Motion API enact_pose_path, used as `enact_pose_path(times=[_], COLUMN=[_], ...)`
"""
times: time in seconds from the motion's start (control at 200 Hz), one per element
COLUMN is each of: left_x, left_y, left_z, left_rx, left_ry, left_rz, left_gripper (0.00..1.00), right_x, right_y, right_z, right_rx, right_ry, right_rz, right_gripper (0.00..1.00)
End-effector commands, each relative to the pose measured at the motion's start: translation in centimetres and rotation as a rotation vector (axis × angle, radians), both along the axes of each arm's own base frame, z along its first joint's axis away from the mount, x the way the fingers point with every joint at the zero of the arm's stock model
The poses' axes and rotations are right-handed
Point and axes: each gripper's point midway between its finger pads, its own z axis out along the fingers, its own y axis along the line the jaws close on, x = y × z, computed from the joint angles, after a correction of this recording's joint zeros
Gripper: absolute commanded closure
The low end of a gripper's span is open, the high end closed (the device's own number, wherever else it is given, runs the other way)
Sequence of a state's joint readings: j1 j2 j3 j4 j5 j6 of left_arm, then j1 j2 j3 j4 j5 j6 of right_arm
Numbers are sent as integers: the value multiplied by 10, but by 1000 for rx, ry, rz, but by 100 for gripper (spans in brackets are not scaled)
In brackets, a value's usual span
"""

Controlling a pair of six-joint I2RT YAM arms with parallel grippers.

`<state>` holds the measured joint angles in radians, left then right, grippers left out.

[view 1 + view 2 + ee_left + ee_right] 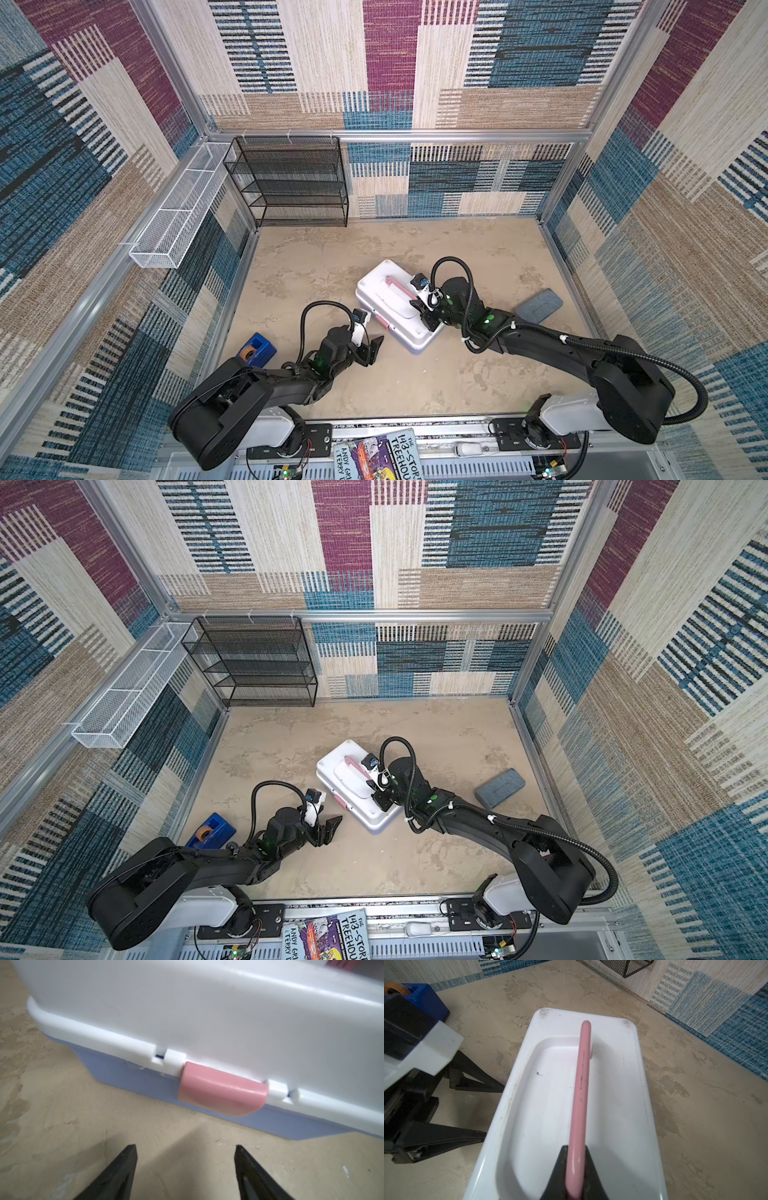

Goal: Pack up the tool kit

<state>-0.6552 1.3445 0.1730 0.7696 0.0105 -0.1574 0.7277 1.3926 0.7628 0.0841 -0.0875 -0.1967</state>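
The tool kit (374, 286) (336, 766) lies on the tan floor near the middle, its white lid (207, 1012) down on the light-blue base (133, 1080). My right gripper (576, 1149) (420, 309) is shut on one end of the raised pink handle (581, 1095) (397, 286). My left gripper (186, 1147) (374, 349) (330, 830) is open and empty, low over the floor. It faces the pink latch (222, 1093) (381, 322) from a short distance, without touching it. No loose tools show.
A blue tape dispenser (259, 349) (425, 999) sits by the left wall behind my left arm. A grey-blue flat pad (538, 309) lies right of the box. A black mesh rack (291, 183) and a white mesh basket (178, 208) stand at the back left. A book (378, 455) lies beyond the front rail.
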Motion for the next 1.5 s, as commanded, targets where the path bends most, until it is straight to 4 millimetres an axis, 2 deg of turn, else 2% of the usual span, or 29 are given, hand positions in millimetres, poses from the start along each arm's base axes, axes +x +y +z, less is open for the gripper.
enact_pose_path(times=[0.0,0.471,0.927,1.297,1.498], left_x=[3,5,4,10,11], left_y=[-10,-20,-20,-17,-23], left_z=[15,24,17,16,19], left_rx=[-43,-94,-56,-86,-109], left_ry=[-76,-174,-164,-179,-196], left_rz=[-45,-92,-98,-50,-57], left_gripper=[23,23,23,24,25], right_x=[-10,-11,2,1,0], right_y=[-7,-11,-15,-23,-24], right_z=[-19,-18,-23,-29,-30], right_rx=[-67,-52,-78,-103,-107], right_ry=[47,45,49,46,48], right_rz=[28,74,12,-8,-8], right_gripper=[90,91,88,87,86])
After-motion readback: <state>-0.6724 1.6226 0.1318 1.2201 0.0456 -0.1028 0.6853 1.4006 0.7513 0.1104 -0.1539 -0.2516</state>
